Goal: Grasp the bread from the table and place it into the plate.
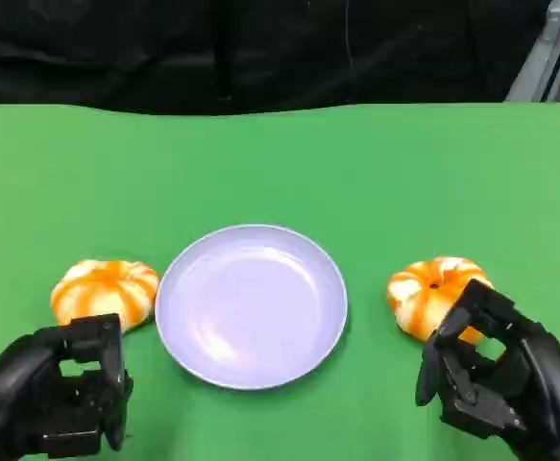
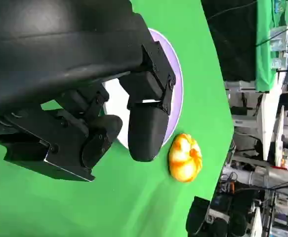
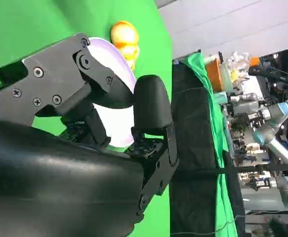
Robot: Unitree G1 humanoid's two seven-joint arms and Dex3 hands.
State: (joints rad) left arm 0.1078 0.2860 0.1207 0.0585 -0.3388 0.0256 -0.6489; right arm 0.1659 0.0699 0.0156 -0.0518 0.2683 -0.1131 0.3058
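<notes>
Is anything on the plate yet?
No. The plate holds nothing; both breads lie on the green table beside it, one by the left hand, one partly behind the right hand.

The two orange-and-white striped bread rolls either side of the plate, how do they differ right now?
The bread roll on the left is covered by the left hand only at its lower edge. The bread roll on the right is partly covered by the right hand, and shows a dark dimple on top. Both rest on the green table, outside the lilac round plate.
</notes>
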